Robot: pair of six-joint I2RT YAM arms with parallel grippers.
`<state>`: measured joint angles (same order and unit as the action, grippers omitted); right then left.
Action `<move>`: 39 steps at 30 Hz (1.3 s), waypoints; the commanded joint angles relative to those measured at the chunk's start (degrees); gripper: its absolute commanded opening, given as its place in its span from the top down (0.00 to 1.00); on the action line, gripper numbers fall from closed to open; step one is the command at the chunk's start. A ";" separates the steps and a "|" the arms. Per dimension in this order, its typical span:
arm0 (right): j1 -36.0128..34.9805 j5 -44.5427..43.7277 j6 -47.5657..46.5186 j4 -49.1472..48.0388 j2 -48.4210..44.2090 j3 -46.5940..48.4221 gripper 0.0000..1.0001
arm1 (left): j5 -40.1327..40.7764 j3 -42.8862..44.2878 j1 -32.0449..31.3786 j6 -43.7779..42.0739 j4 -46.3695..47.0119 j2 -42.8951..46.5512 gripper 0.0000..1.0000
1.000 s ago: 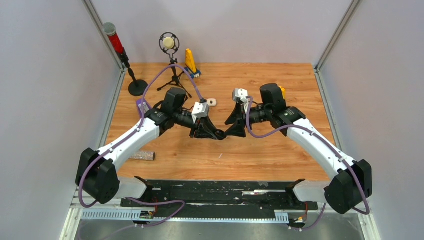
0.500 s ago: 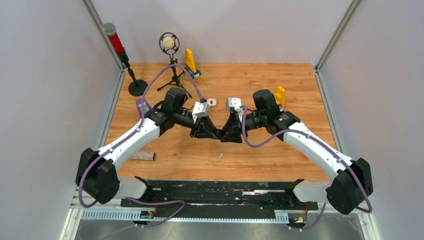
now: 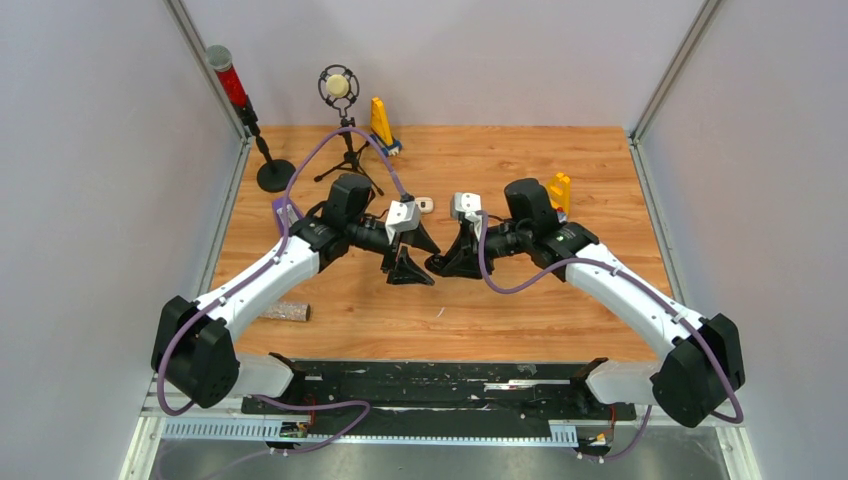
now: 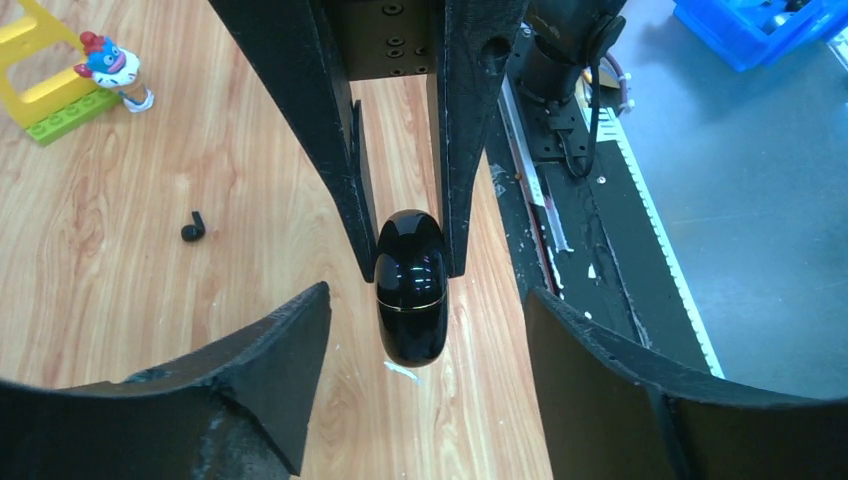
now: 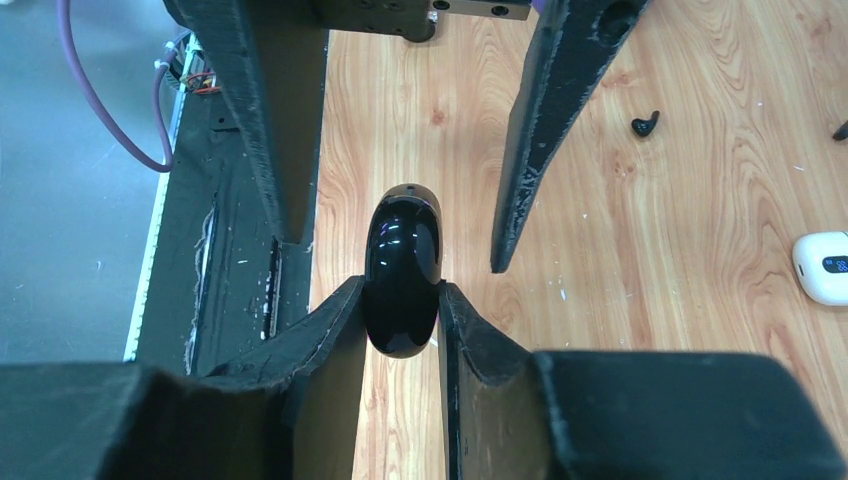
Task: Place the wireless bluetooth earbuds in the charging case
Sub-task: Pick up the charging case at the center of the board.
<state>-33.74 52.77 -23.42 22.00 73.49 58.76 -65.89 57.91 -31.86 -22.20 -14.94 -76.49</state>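
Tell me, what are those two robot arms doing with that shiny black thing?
The right gripper is pinching a black charging case and holding it up over the wooden table. The left gripper is open, with its fingers on either side of the case but not touching it. The case is shut. A black earbud lies loose on the table, and a white case sits off to the side.

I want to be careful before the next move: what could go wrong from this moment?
1. The right gripper pinches the glossy black case near one end only, above the table; it could slip or pivot.
2. The open left gripper flanks the case closely; pulling back askew might knock it loose.
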 commanded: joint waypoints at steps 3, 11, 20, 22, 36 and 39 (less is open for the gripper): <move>-0.23 -1.07 0.52 -3.00 -3.33 0.30 0.96 | 0.49 0.20 -0.14 3.60 3.17 1.26 0.15; -0.27 -3.46 0.67 -4.97 -5.40 -0.94 0.98 | 4.73 -0.59 0.43 11.56 9.80 -0.62 0.16; -0.25 -5.14 0.94 -5.92 -4.19 -1.11 0.98 | 1.31 -0.08 0.66 17.09 13.09 -2.12 0.36; -0.22 -6.00 1.13 -6.30 -4.50 -1.17 0.99 | 1.16 -0.20 0.68 17.13 13.02 -2.31 0.40; -0.27 -6.91 1.75 -7.53 -4.94 -1.49 0.99 | 1.38 -0.06 0.71 17.05 12.39 -2.56 0.74; -0.27 -7.06 1.79 -7.58 -4.94 -1.50 0.98 | 1.36 0.00 0.66 17.10 12.38 -2.45 0.81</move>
<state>-33.74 45.91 -21.67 17.63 69.23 57.04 -63.48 57.69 -31.38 -6.00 -3.86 -78.96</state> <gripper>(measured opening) 0.299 0.366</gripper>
